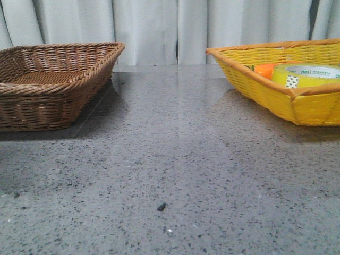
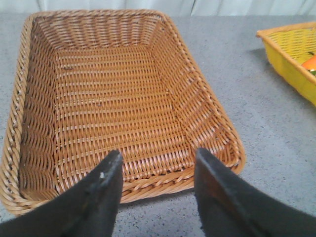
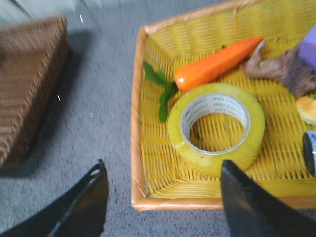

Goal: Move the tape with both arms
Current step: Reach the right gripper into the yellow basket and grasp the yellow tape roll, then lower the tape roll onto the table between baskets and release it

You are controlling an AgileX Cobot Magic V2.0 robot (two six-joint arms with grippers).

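Note:
The yellow tape roll (image 3: 216,128) lies flat in the yellow basket (image 3: 136,148), next to an orange carrot (image 3: 217,64). In the front view the tape (image 1: 305,76) shows over the rim of the yellow basket (image 1: 260,90) at the right. My right gripper (image 3: 162,173) is open and empty, above the basket's near corner, short of the tape. My left gripper (image 2: 157,163) is open and empty, above the near rim of the empty brown wicker basket (image 2: 118,98). Neither arm shows in the front view.
The brown basket (image 1: 53,85) stands at the left of the grey speckled table (image 1: 170,159). The yellow basket also holds a ginger root (image 3: 281,66), a purple object (image 3: 308,47) and other small items. A white curtain (image 1: 159,26) hangs behind. A small dark speck (image 1: 161,206) lies near the front.

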